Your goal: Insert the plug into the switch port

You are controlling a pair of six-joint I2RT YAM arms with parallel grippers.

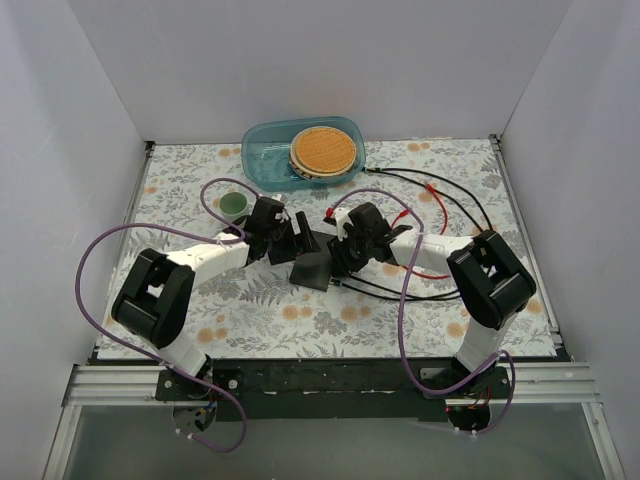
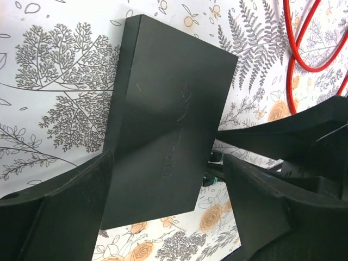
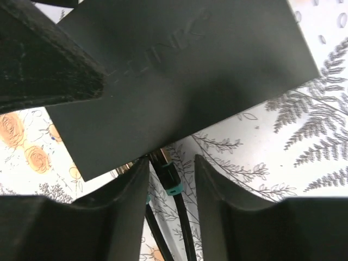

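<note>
The switch (image 1: 310, 266) is a flat matte-black box lying on the floral mat between both arms. My left gripper (image 1: 292, 243) straddles its short end, open: in the left wrist view the left finger (image 2: 70, 212) sits against the switch (image 2: 163, 125), while the right finger (image 2: 272, 212) stands clear of it. The plug (image 3: 169, 175), black with a teal collar, runs into the socket edge of the switch (image 3: 179, 65). My right gripper (image 3: 171, 163) is open around the plug, with gaps on both sides. The plug (image 2: 209, 176) also peeks out beside the switch in the left wrist view.
A blue oval tub (image 1: 275, 150) holding a round tan disc (image 1: 324, 150) stands at the back. A small green cup (image 1: 233, 206) sits by the left arm. Red cable (image 1: 432, 195) and black cables (image 1: 450, 195) loop across the mat's right side. White walls enclose the table.
</note>
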